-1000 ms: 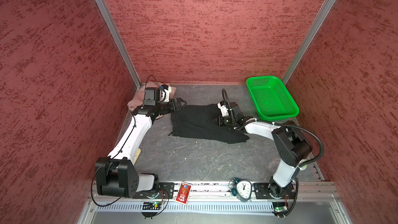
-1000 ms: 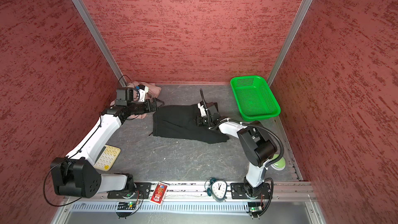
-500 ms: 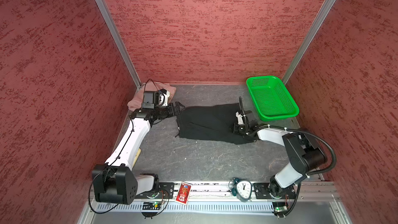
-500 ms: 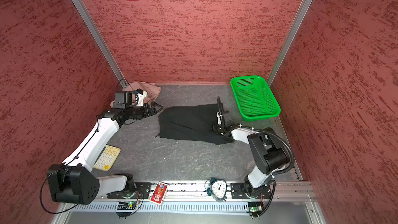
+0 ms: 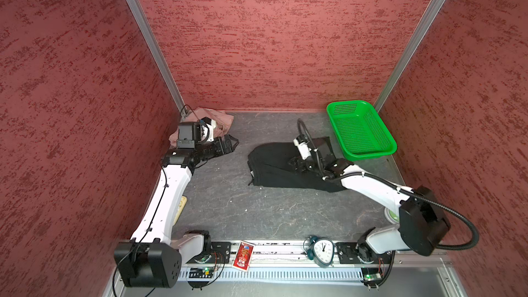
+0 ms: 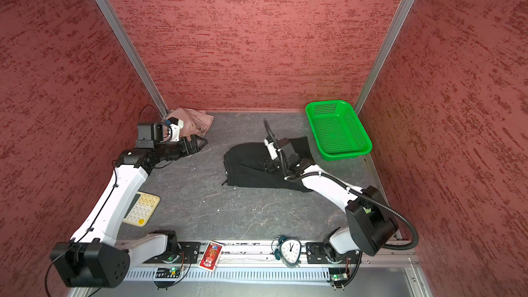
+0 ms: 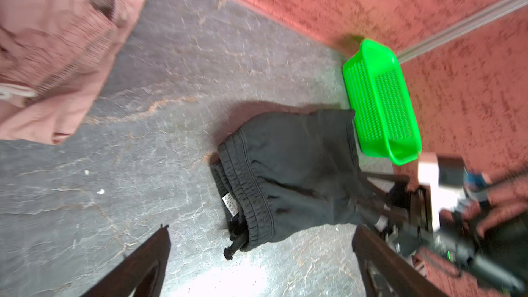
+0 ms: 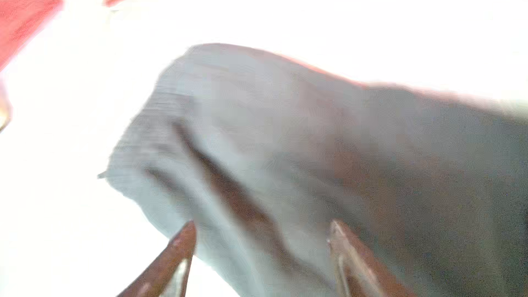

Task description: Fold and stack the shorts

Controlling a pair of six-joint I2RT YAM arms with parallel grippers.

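I read this as the close of the fold on the black shorts (image 5: 274,167), which lie doubled over on the tabletop (image 5: 257,212) just beside the green basket (image 5: 361,131). My right jaws sit low over them, spread apart and, as far as the blurred wrist view lets me judge, gripping nothing. The left jaws hang wide open and empty near the pink shorts (image 5: 220,117), crumpled in the far left corner. Next I'd bring my right gripper back to the black pair's near left waistband corner, and later fetch that pink pair, flatten and fold it, then stack the two.
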